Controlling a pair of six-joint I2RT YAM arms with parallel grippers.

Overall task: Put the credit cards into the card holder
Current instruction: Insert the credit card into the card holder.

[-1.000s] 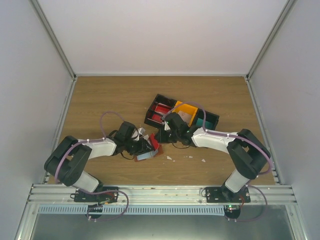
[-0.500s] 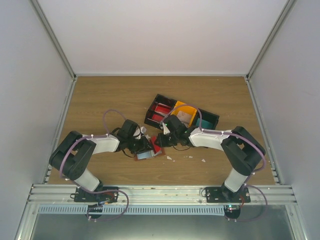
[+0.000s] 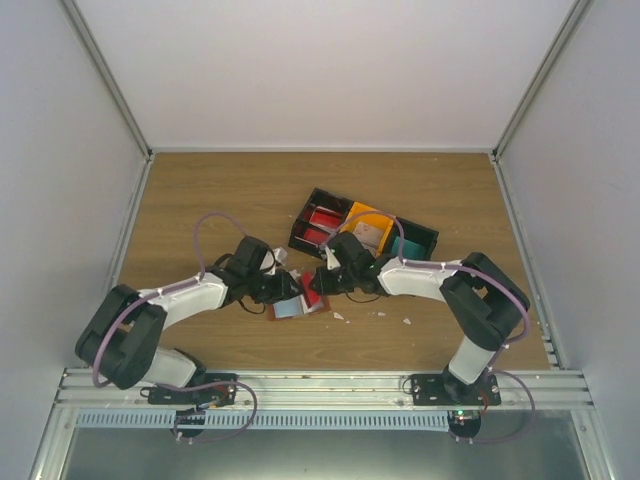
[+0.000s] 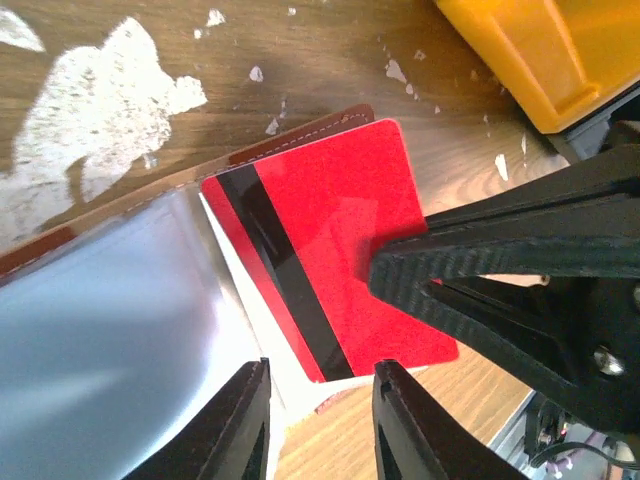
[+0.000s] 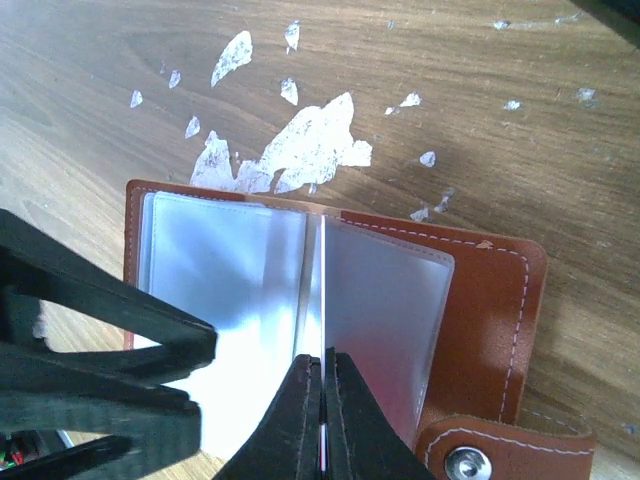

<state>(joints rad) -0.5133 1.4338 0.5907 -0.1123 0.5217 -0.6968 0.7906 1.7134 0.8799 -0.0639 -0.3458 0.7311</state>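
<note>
Inserting: my right pincer [image 5: 322, 372] pinches the thin red plastic card [image 4: 330, 220] over the open reddish-brown leather card holder [image 5: 490, 300]; next, slide it into a sleeve [image 5: 385, 320] beside my narrow-gapped left pincer [image 4: 320, 385], hold unclear.

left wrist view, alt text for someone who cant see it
A red credit card with a black stripe is pinched by the shut right end effector, its striped edge beside the clear sleeve of the open brown card holder.

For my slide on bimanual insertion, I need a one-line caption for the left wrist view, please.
The right gripper pinches a red card at the open card holder.
</note>
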